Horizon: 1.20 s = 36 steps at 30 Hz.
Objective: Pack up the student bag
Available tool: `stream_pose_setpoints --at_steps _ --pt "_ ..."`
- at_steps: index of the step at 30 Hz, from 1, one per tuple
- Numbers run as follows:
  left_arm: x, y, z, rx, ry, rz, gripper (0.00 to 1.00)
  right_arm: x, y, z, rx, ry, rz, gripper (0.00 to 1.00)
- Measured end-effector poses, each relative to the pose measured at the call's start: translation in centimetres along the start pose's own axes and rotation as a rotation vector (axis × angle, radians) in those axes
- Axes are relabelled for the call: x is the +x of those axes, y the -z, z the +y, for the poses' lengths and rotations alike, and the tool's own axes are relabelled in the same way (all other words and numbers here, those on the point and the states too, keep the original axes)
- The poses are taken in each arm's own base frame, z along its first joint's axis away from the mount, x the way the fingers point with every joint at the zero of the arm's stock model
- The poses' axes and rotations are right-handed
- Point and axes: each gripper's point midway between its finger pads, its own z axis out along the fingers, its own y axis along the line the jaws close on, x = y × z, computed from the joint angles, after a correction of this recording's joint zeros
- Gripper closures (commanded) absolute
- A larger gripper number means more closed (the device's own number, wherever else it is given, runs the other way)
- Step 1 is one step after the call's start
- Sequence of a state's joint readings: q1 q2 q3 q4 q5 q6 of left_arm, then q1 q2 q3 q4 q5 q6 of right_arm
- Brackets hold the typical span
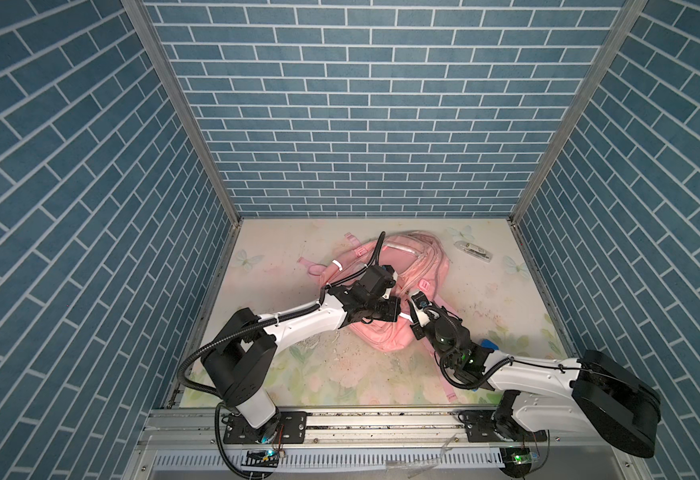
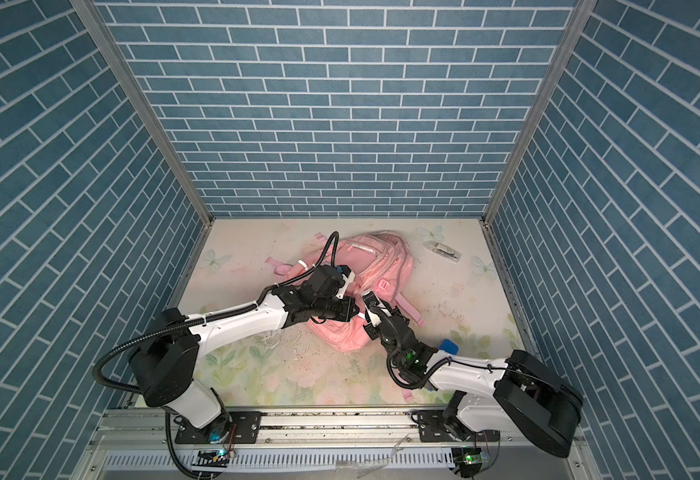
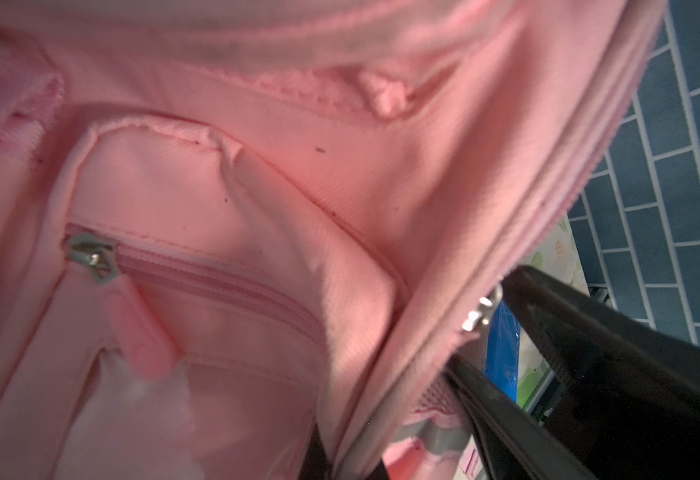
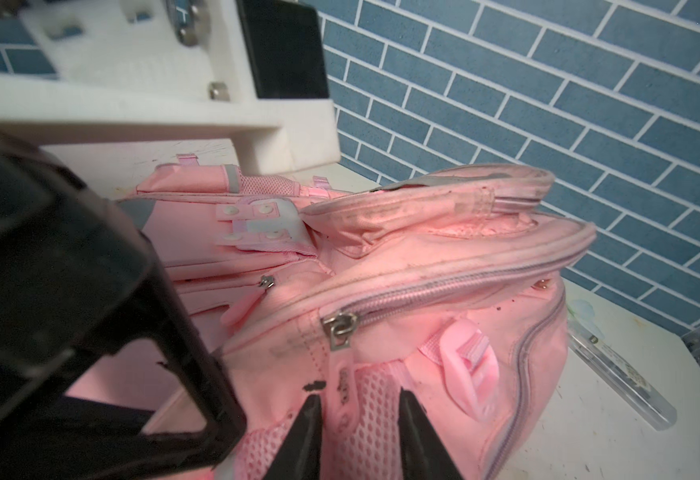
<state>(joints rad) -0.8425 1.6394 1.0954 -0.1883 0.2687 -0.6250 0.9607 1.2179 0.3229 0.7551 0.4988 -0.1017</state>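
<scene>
The student bag (image 1: 381, 341) (image 2: 385, 259), a pink backpack, lies mid-table in both top views with both grippers on it. My left gripper (image 1: 399, 315) (image 2: 350, 313) is shut on the rim of the bag's main opening. The left wrist view looks into the bag (image 3: 256, 187), with the rim clamped in the left gripper (image 3: 348, 465) and an inner zipped pocket (image 3: 215, 286) showing. My right gripper (image 1: 413, 298) (image 2: 367, 299) (image 4: 358, 399) stands open against the bag (image 4: 423, 257), its fingertips (image 4: 313, 409) astride pink mesh just below a metal zip slider (image 4: 340, 328).
A clear plastic packet (image 1: 472, 250) (image 2: 443, 250) (image 4: 614, 374) lies at the back right. A blue object (image 1: 490, 344) (image 2: 450, 345) sits beside the right arm. A pink strap (image 1: 445, 386) trails toward the front edge. Blue brick walls enclose three sides.
</scene>
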Motion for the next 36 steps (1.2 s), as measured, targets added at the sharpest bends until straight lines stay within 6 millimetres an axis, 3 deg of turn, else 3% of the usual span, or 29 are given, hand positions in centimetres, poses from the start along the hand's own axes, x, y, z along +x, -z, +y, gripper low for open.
stream_pose_setpoints --at_steps 18,26,36 --pt "0.0 0.0 -0.1 -0.001 0.009 0.000 1.00 -0.5 -0.2 -0.4 -0.003 0.013 -0.035 0.78" --pt "0.0 0.1 -0.1 -0.003 0.009 0.003 1.00 -0.6 -0.2 0.0 -0.035 0.040 -0.041 0.59" --pt "0.0 -0.1 -0.2 -0.007 0.010 0.010 1.00 -1.2 0.1 0.3 -0.055 0.061 -0.060 0.54"
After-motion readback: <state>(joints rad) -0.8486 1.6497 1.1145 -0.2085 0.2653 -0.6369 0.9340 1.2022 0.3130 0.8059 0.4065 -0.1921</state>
